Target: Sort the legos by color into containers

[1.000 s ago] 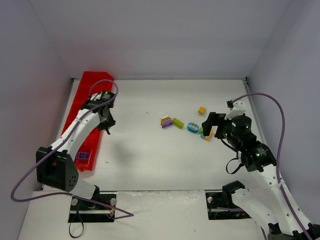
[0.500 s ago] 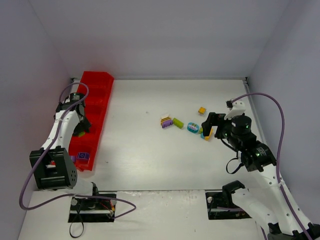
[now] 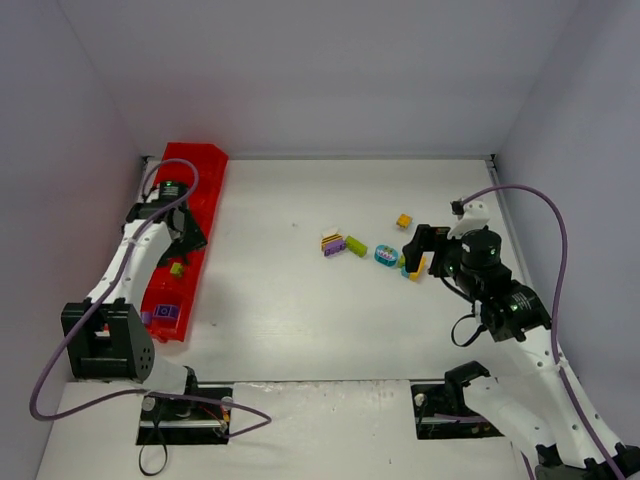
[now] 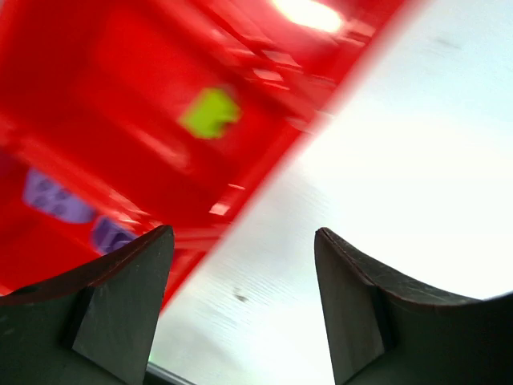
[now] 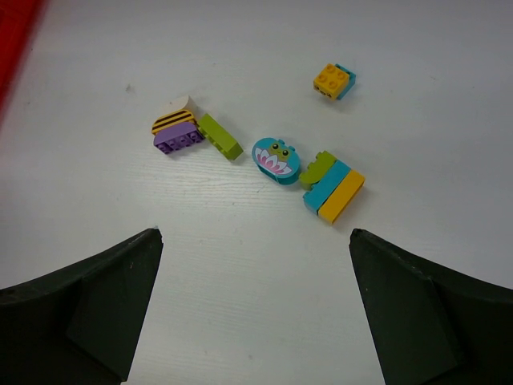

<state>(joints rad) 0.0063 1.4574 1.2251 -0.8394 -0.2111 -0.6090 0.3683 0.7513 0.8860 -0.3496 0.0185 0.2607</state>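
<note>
The red tray (image 3: 196, 166) lies along the table's left edge. A lime green lego (image 3: 177, 268) lies loose in one compartment and purple legos (image 3: 165, 312) in the nearest one. My left gripper (image 3: 189, 237) hovers open over the tray's right rim (image 4: 264, 172) and holds nothing; lime lego (image 4: 210, 112) and purple legos (image 4: 53, 197) show beneath it. My right gripper (image 5: 254, 237) is open and empty, just short of the loose legos: striped-and-purple piece (image 5: 175, 132), lime bar (image 5: 220, 135), teal oval (image 5: 276, 159), teal-and-yellow block (image 5: 334, 191), orange brick (image 5: 334, 80).
Grey walls close the table on the left, back and right. The loose legos (image 3: 370, 248) cluster right of centre, in front of my right gripper (image 3: 413, 254). Both arm bases are bolted at the near edge.
My left gripper dipped into the tray, opened and let go of the lime lego, then drew back towards the tray's right rim. The right arm has not moved.
</note>
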